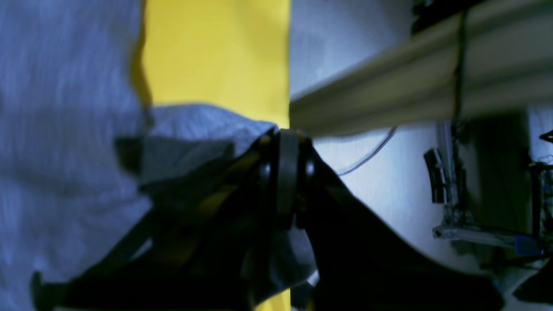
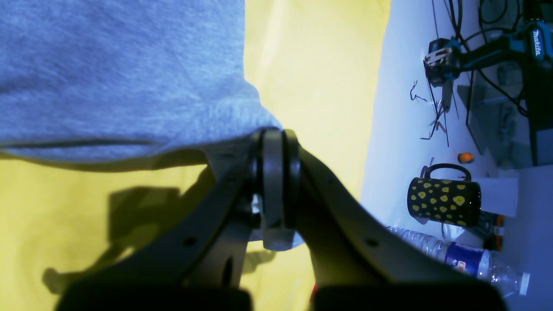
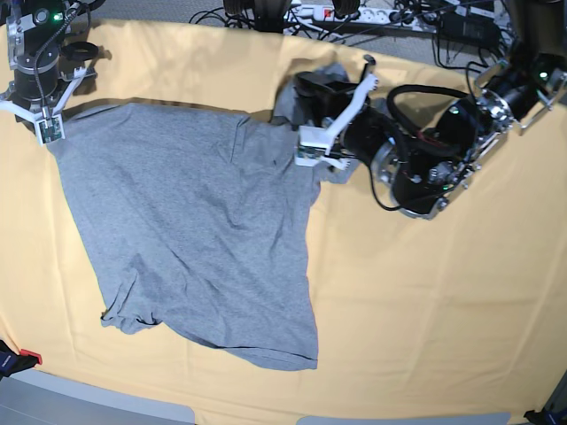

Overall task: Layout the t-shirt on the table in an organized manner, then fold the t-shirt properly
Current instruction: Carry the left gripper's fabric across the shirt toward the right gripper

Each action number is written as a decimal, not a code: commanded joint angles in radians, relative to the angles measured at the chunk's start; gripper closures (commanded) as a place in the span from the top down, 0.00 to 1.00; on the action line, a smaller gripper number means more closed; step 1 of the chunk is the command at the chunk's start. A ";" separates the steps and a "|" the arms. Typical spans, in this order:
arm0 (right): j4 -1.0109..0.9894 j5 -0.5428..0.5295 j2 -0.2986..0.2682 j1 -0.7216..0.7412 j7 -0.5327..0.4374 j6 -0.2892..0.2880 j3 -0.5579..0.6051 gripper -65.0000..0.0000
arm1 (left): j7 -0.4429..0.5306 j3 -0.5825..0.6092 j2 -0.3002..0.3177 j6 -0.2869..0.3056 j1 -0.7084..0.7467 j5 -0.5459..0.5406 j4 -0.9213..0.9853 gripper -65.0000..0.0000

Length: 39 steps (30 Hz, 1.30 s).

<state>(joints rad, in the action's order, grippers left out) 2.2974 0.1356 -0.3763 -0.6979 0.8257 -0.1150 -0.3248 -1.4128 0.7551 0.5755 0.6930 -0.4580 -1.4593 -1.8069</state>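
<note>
The heather-grey t-shirt (image 3: pixel 195 221) is held up by its far side, with only its near part resting on the left half of the yellow-orange table (image 3: pixel 443 292), plain side up, with no lettering showing. My right gripper (image 3: pixel 53 119) at the far left is shut on the shirt's far-left corner; its wrist view shows the jaws (image 2: pixel 274 142) closed on the grey edge (image 2: pixel 129 65) just above the cloth. My left gripper (image 3: pixel 299 93) at the far centre is shut on the shirt's bunched far-right part; its wrist view shows it (image 1: pixel 285 142) pinching a grey fold (image 1: pixel 203 121).
The table's far edge holds a power strip and cables (image 3: pixel 345 13). Beyond the table, the right wrist view shows a black-and-yellow mug (image 2: pixel 445 201), a water bottle (image 2: pixel 466 259) and a drill (image 2: pixel 475 52). A red object (image 3: pixel 22 359) sits at the near-left edge.
</note>
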 commanded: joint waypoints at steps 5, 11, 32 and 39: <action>0.019 0.117 -0.011 -0.001 0.002 0.088 -0.010 0.00 | 0.017 -0.012 -0.097 0.005 -0.016 -0.024 0.034 0.00; 0.019 0.127 -0.011 -0.001 0.001 0.182 -0.010 0.51 | 0.103 -0.012 -0.171 0.005 -0.016 0.133 0.089 0.00; 0.059 0.013 -0.009 0.000 -0.030 0.227 -0.010 0.65 | 0.323 -0.012 -0.596 0.005 -0.017 0.471 0.293 0.00; 0.059 -0.101 -0.003 -0.001 -0.025 0.144 -0.010 0.65 | 0.426 -0.011 -0.733 0.005 -0.031 0.693 0.386 0.00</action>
<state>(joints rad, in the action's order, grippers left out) 2.3390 0.0193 -0.3683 -0.6983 0.8196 0.0181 -0.3256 -1.0080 0.7517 -0.1478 0.6930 -0.4679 -0.7555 -1.4101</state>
